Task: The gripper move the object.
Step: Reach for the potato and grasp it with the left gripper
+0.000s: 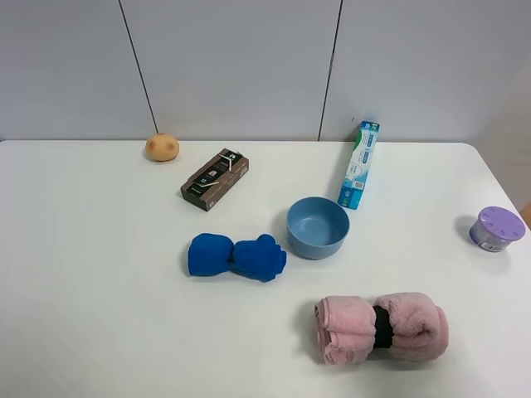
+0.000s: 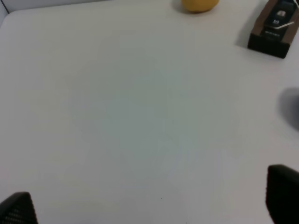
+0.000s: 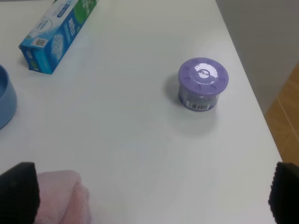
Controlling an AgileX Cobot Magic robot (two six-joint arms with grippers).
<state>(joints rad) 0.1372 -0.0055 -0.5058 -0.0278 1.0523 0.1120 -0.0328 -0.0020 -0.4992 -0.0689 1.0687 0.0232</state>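
The small orange-tan fruit point(image 1: 162, 147) with reddish blotches sits on the white table point(image 1: 99, 274) at the far left, near the wall. Its lower part shows at the edge of the left wrist view point(image 2: 200, 4). Neither arm shows in the exterior high view. My left gripper point(image 2: 149, 205) is open and empty over bare table, well short of the fruit, with only its dark fingertips point(image 2: 282, 193) showing. My right gripper point(image 3: 152, 196) is open and empty, its fingertips point(image 3: 18, 191) set wide apart, and it is far from the fruit.
A brown box point(image 1: 215, 178) lies right of the fruit and also shows in the left wrist view point(image 2: 275, 25). A blue bowl point(image 1: 318, 226), a toothpaste box point(image 1: 361, 163), a blue towel point(image 1: 236, 256), a pink towel point(image 1: 380, 327) and a purple lidded container point(image 1: 496, 229) near the right edge lie around.
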